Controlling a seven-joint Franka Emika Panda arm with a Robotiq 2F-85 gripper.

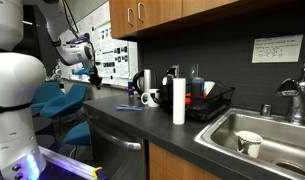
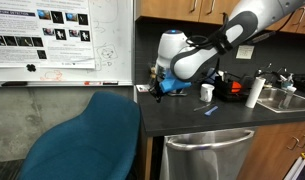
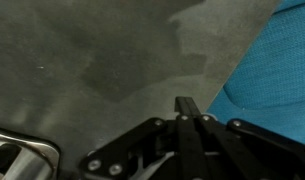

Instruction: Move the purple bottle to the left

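Observation:
A slim dark bottle that I take for the purple bottle (image 1: 195, 88) stands near the kettle and the mug; it is too small to make out in detail. My gripper (image 1: 92, 73) hangs apart from it, above the counter's end and beside the blue chair (image 2: 92, 135). In the wrist view the gripper (image 3: 187, 105) is shut with its fingers pressed together and nothing between them. The grey counter top and the chair's blue edge (image 3: 277, 70) lie below it. An exterior view shows the gripper (image 2: 155, 90) pointing down at the counter's end.
On the dark counter (image 1: 112, 112) a black-and-white mug (image 1: 150, 98), a thin blue object (image 1: 127, 108) and a black dish rack (image 1: 210, 102) stand before the steel sink (image 1: 257, 135). Wooden cabinets (image 1: 152, 15) hang overhead. A whiteboard (image 2: 52, 40) covers the wall behind the chair.

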